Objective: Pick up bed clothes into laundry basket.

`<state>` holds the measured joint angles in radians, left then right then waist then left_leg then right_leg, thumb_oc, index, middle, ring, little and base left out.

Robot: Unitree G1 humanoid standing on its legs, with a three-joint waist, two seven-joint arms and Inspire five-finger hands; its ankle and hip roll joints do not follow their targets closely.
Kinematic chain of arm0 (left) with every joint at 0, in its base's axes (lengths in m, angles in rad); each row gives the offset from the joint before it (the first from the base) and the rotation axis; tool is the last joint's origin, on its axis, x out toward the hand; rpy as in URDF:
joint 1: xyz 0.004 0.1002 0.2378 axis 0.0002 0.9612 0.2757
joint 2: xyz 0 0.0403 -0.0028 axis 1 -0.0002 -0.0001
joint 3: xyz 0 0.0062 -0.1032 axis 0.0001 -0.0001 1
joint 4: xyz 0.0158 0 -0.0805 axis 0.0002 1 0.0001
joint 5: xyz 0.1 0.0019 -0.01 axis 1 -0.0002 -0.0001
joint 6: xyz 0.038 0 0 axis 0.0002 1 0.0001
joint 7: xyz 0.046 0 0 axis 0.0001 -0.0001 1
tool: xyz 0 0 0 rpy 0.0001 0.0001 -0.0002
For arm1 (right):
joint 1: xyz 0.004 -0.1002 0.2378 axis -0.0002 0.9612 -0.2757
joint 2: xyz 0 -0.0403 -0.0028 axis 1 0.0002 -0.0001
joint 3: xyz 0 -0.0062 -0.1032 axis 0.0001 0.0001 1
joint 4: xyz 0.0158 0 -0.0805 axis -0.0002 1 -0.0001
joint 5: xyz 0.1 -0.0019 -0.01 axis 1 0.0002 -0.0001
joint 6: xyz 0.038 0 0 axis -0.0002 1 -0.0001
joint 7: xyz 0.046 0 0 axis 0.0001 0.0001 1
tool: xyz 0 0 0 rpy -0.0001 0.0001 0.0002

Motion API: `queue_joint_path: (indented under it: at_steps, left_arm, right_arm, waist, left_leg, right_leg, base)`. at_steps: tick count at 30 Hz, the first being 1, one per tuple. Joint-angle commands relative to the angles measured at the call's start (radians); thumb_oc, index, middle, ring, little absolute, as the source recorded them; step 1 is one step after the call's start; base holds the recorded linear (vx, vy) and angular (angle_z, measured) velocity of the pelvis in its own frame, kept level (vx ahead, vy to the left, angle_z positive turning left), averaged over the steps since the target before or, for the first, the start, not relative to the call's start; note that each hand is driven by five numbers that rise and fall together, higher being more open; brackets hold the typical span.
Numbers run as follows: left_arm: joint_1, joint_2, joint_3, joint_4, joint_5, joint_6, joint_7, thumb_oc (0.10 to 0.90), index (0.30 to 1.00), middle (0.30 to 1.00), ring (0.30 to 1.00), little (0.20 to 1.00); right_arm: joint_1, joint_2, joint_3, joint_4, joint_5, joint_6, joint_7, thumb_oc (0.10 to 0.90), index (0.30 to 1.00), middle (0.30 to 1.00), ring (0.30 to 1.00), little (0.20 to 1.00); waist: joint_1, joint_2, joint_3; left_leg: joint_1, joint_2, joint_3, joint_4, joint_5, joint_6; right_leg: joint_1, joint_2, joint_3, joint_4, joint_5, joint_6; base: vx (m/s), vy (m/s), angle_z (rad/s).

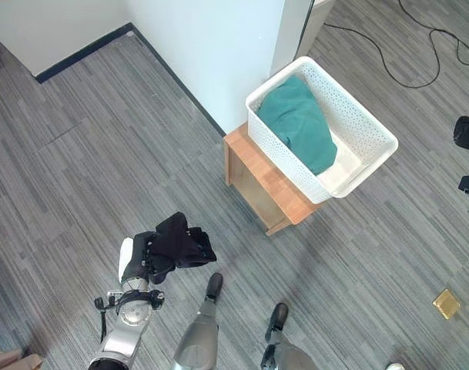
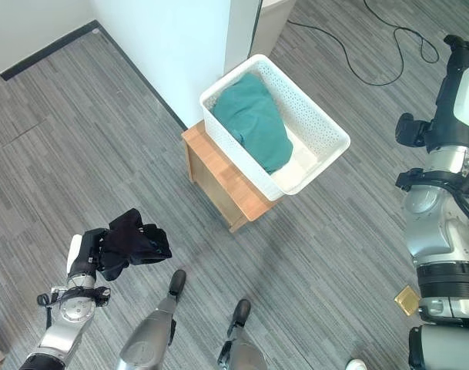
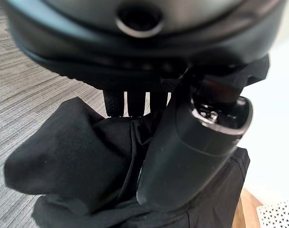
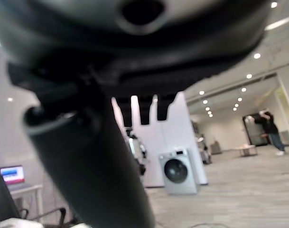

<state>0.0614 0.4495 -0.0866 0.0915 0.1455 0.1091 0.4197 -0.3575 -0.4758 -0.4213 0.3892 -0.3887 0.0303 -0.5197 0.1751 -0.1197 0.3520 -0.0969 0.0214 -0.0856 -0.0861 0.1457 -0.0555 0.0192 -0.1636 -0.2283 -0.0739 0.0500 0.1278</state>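
The left hand (image 1: 148, 258) is low on the robot's left side, above the grey floor (image 1: 80, 177). Its fingers and thumb are curled round a bunched black cloth (image 1: 184, 243), and the cloth hangs over the hand. In the left wrist view the fingers (image 3: 127, 102) go down into the dark folds and the thumb (image 3: 191, 152) lies on top of them.

The white laundry basket (image 1: 365, 127) sits on a small wooden bench (image 1: 269, 185), well apart from the left hand. The bench stands right against the corner of a white wall (image 1: 211, 46). A teal cloth (image 1: 299, 123) lies inside the basket, at the end close to the wall. The other end of the basket shows its white bottom.

The right hand (image 2: 453, 54) is up high on the robot's right side, far from the basket. In the right wrist view its fingers (image 4: 144, 109) look straight and hold nothing, and the thumb (image 4: 97, 166) sticks out beside them. Past that hand is a big room with a washing machine (image 4: 177, 171) and a person (image 4: 270, 128) far off.

A small yellow square thing (image 1: 447, 304) lies on the floor.
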Motion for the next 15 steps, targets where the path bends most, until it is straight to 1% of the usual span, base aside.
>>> queue_joint_path:
  at_steps: [1, 2, 3, 4, 8, 9, 10, 14, 15]
  left_arm:
    - [-0.148, 0.069, 0.138, -0.054, 0.149, -0.15, 0.137, 0.4, 0.3, 0.3, 0.3, 0.3]
    - [-0.148, 0.069, 0.138, -0.054, 0.149, -0.15, 0.137, 0.4, 0.3, 0.3, 0.3, 0.3]
    - [-0.213, 0.082, 0.114, -0.059, 0.194, -0.137, 0.144, 0.4, 0.3, 0.3, 0.3, 0.3]
    - [-0.314, 0.113, 0.073, -0.058, 0.234, -0.127, 0.152, 0.4, 0.3, 0.3, 0.3, 0.3]
    - [-0.316, 0.114, 0.072, -0.056, 0.234, -0.127, 0.152, 0.4, 0.3, 0.3, 0.3, 0.3]
    - [-0.409, 0.142, 0.038, -0.063, 0.283, -0.116, 0.154, 0.4, 0.3, 0.3, 0.3, 0.3]
    - [-0.541, 0.167, -0.003, -0.04, 0.299, -0.107, 0.161, 0.4, 0.3, 0.3, 0.3, 0.3]
    - [-0.545, 0.168, -0.006, -0.037, 0.298, -0.108, 0.163, 0.4, 0.3, 0.3, 0.3, 0.3]
    - [-0.668, 0.18, -0.054, 0.011, 0.278, -0.108, 0.153, 0.4, 0.3, 0.3, 0.3, 0.3]
  right_arm:
    - [0.287, -0.268, 0.199, 0.183, 0.053, 0.085, 0.049, 0.8, 0.9, 0.9, 0.9, 0.9]
    - [0.287, -0.268, 0.199, 0.183, 0.053, 0.085, 0.049, 0.8, 0.9, 0.9, 0.9, 0.9]
    - [0.323, -0.201, 0.24, 0.329, 0.096, 0.086, 0.082, 0.8, 0.9, 0.9, 0.9, 0.9]
    - [0.332, -0.167, 0.303, 0.452, 0.112, 0.073, 0.107, 0.8, 0.9, 0.9, 0.9, 0.9]
    - [0.33, -0.167, 0.304, 0.455, 0.113, 0.072, 0.106, 0.8, 0.9, 0.9, 0.9, 0.9]
    - [0.362, -0.13, 0.348, 0.535, 0.125, 0.065, 0.137, 0.8, 0.9, 0.9, 0.9, 0.9]
    - [0.4, -0.078, 0.409, 0.631, 0.141, 0.05, 0.186, 0.8, 0.9, 0.9, 0.9, 0.9]
    - [0.399, -0.077, 0.408, 0.633, 0.141, 0.049, 0.186, 0.8, 0.9, 0.9, 0.9, 0.9]
    - [0.439, -0.03, 0.447, 0.701, 0.17, 0.04, 0.231, 0.8, 0.9, 0.9, 0.9, 0.9]
  waist:
    - [-0.065, 0.032, -0.196]
    - [-0.065, 0.032, -0.196]
    - [-0.097, 0.049, -0.201]
    - [-0.12, 0.06, -0.202]
    - [-0.119, 0.06, -0.201]
    - [-0.148, 0.07, -0.199]
    - [-0.175, 0.075, -0.199]
    - [-0.173, 0.073, -0.198]
    - [-0.202, 0.075, -0.203]
  left_leg:
    - [0.018, 0.011, 0.029, -0.001, -0.147, -0.009]
    - [0.018, 0.011, 0.029, -0.001, -0.147, -0.009]
    - [0.029, 0.01, 0.047, -0.001, -0.136, -0.01]
    - [0.041, 0.011, 0.063, -0.001, -0.14, -0.014]
    - [0.042, 0.011, 0.065, -0.001, -0.142, -0.014]
    - [0.046, 0.011, 0.078, -0.001, -0.13, -0.018]
    - [0.051, 0.014, 0.092, -0.001, -0.134, -0.022]
    - [0.052, 0.014, 0.093, -0.001, -0.135, -0.023]
    - [0.06, 0.016, 0.102, -0.001, -0.134, -0.024]
  right_leg:
    - [0.053, -0.106, 0.03, -0.013, -0.013, 0.108]
    - [0.053, -0.106, 0.03, -0.013, -0.013, 0.108]
    - [0.053, -0.106, 0.038, -0.013, 0.0, 0.107]
    - [0.052, -0.104, 0.049, -0.013, -0.001, 0.108]
    - [0.052, -0.104, 0.05, -0.013, -0.002, 0.108]
    - [0.047, -0.102, 0.056, -0.013, 0.012, 0.108]
    - [0.043, -0.099, 0.065, -0.013, 0.011, 0.111]
    - [0.043, -0.099, 0.066, -0.013, 0.01, 0.111]
    - [0.046, -0.091, 0.078, -0.013, 0.013, 0.111]
  base:
    - [0.0, 0.0, -0.17]
    - [-0.02, 0.009, -0.4]
    - [0.0, 0.012, -0.44]
    - [0.01, 0.011, -0.39]
    - [0.0, 0.005, -0.31]
    - [-0.03, 0.036, -0.27]
    - [-0.02, 0.036, -0.21]
    - [0.0, -0.001, -0.29]
    - [0.0, -0.025, -0.13]
